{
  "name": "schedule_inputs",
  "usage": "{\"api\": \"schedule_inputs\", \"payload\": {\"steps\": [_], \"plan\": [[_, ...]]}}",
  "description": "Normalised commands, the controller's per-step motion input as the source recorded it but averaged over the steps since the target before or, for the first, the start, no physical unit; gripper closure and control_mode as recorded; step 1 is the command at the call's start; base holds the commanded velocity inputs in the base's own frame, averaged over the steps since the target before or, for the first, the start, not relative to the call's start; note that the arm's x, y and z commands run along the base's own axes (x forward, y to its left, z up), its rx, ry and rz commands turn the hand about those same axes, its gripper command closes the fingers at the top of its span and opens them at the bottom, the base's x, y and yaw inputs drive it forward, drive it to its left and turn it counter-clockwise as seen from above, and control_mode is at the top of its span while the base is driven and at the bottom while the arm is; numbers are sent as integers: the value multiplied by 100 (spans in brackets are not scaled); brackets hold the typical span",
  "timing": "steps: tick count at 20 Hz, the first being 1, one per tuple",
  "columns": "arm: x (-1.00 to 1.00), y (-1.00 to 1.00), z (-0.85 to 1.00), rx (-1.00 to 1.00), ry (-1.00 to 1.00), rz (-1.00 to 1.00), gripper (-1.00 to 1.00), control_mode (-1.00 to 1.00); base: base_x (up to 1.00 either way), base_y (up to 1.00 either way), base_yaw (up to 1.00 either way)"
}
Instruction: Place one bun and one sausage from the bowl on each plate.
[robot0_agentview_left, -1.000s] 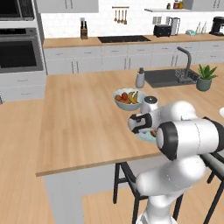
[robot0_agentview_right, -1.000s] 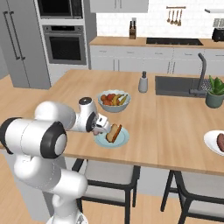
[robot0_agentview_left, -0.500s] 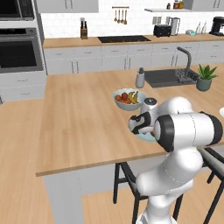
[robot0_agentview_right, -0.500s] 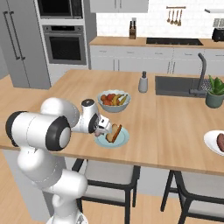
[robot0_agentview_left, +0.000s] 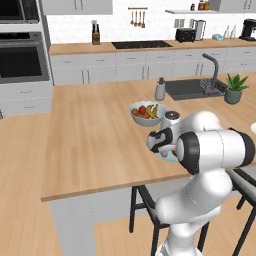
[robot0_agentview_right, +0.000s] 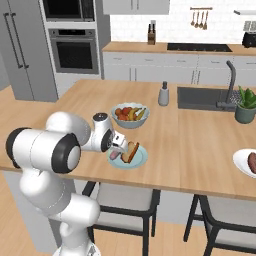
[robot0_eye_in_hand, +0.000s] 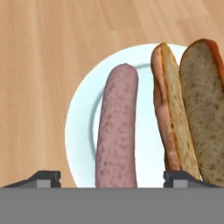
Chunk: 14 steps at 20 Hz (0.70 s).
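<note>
A pale pink sausage lies lengthwise on the pale teal plate, with a split golden-brown bun beside it on the same plate. My gripper is open. Its fingertips stand wide apart on either side of the sausage's near end, clear of it. From the right base view, the gripper hangs low over the teal plate near the counter's front edge, with the bun beside it. At the far right, a white plate carries a reddish-brown sausage. The bowl is in view behind the teal plate.
A pale bowl of coloured fruit stands just behind the teal plate. Further back are a grey shaker, the sink with its tap, and a potted plant. Dark stools stand under the counter's front edge.
The jaws have spread apart over the teal plate, and the pink sausage now lies free on it. The arm has barely shifted.
</note>
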Motion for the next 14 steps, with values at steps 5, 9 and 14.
{"api": "schedule_inputs", "payload": {"steps": [5,9,14], "plan": [[-10,0,58,0,-1,0,-100,-100,0,0,0],[-22,0,76,0,-3,0,-100,-100,0,0,0],[-44,7,82,0,-2,0,-100,-100,0,0,0]]}}
